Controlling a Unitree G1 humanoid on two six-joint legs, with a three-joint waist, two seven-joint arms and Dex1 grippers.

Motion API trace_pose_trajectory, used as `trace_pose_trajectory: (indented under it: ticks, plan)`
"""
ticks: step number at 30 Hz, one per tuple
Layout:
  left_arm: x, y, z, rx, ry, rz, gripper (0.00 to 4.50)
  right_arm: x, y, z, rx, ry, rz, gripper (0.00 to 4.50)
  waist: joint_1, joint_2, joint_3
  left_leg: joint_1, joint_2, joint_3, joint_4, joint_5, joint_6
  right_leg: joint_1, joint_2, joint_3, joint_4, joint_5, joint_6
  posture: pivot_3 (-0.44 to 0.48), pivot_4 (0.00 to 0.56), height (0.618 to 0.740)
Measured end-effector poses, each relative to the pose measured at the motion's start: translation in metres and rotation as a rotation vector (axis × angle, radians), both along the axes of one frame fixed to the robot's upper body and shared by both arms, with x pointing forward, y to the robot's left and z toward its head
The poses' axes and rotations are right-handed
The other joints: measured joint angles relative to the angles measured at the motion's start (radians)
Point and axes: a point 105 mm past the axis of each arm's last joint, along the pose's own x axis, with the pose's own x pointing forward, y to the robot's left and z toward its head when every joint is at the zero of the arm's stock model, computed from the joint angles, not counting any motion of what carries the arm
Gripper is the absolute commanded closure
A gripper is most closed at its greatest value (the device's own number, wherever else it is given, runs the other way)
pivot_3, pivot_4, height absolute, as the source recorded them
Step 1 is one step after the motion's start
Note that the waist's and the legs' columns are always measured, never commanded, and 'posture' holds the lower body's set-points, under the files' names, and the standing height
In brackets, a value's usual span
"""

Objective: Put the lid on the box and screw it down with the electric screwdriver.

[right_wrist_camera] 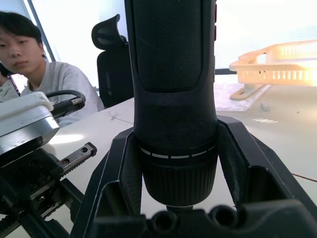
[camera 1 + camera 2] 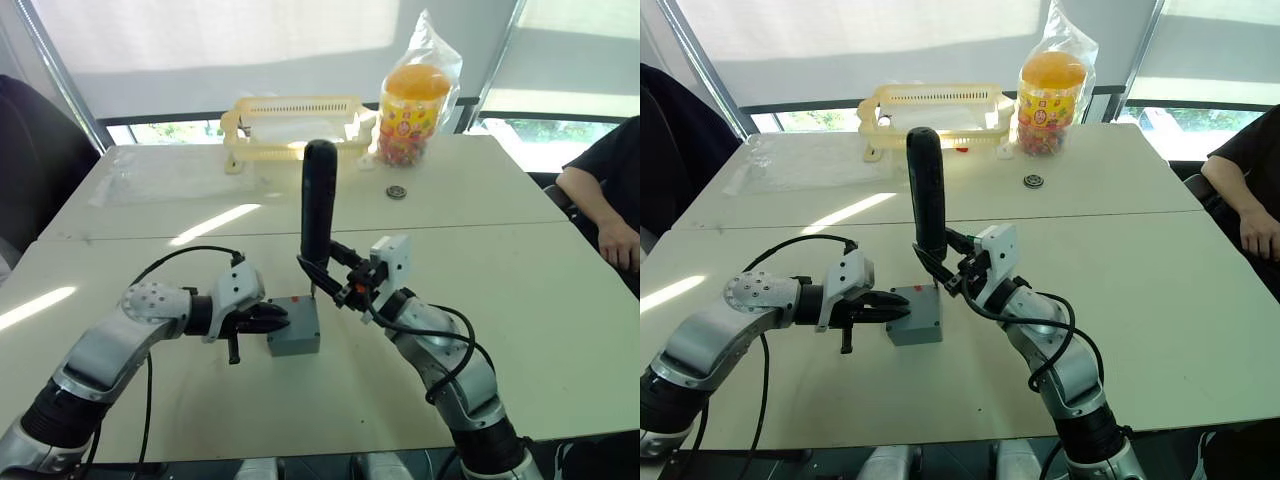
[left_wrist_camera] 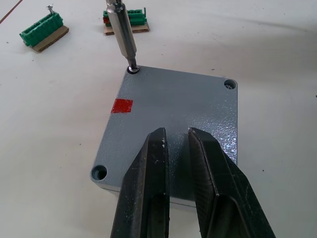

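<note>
1. Your right gripper (image 2: 322, 283) is clamped on the electric screwdriver (image 2: 318, 212), which stands upright in the centre of the left eye view.
2. Its metal bit (image 3: 122, 34) sits in the screw hole at one corner of the lid (image 3: 173, 124).
3. The lid lies flat on the box (image 2: 295, 330), just below centre frame on the table (image 2: 560, 300), red mark facing up.
4. Your left gripper (image 3: 176, 144) has its fingers nearly together, tips resting on the lid and holding nothing.
5. A yellow basket (image 2: 290, 125) and a candy jar (image 2: 412, 105) stand at the top centre.
</note>
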Motion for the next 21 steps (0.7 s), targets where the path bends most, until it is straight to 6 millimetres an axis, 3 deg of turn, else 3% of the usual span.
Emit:
trace_pose_trajectory:
  ticks: [21]
  plan:
    - [0.0029,0.002,-0.0036,0.0,0.018,0.021,3.83,0.0039,0.0066,-0.0078,-0.062,-0.005,0.055,2.72,-0.002,0.0,-0.005,0.015,0.0,0.0,-0.004,0.0,0.0,0.013,0.0,0.0,0.0,-0.002,-0.004,0.0,0.15,0.74]
